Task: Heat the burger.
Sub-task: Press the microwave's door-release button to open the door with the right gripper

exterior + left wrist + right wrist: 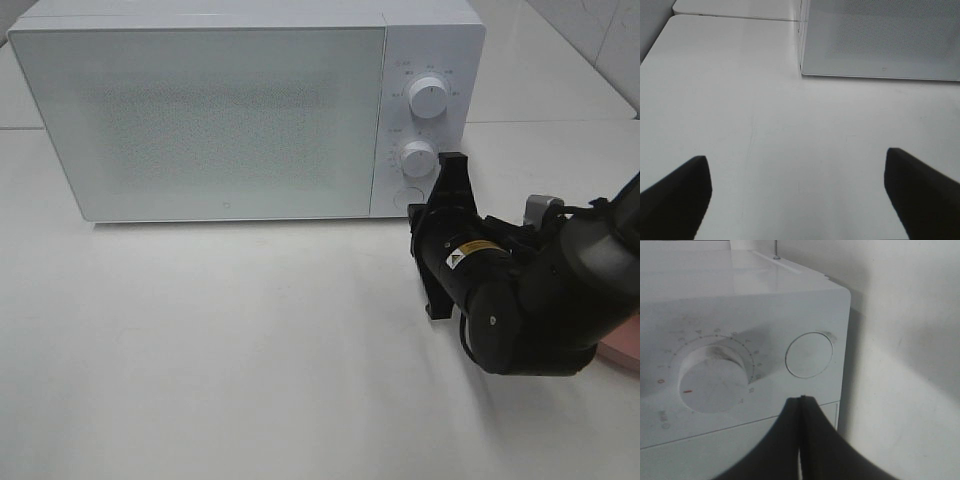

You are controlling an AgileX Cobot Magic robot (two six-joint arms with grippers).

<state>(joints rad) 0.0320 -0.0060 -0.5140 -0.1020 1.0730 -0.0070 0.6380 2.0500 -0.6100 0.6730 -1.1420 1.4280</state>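
On the tabletop (pixel 200 350), your microwave (pixel 210 120) was shut, and you had no burger in view; whether it lay behind the frosted door could not be told. Your right gripper (pixel 801 399), jaws pressed together on nothing, pointed at the panel, close to the round button (pixel 809 354) beside the lower knob (pixel 712 382). Your left gripper (pixel 795 156), jaws spread, hung over the tabletop, farther from that button.
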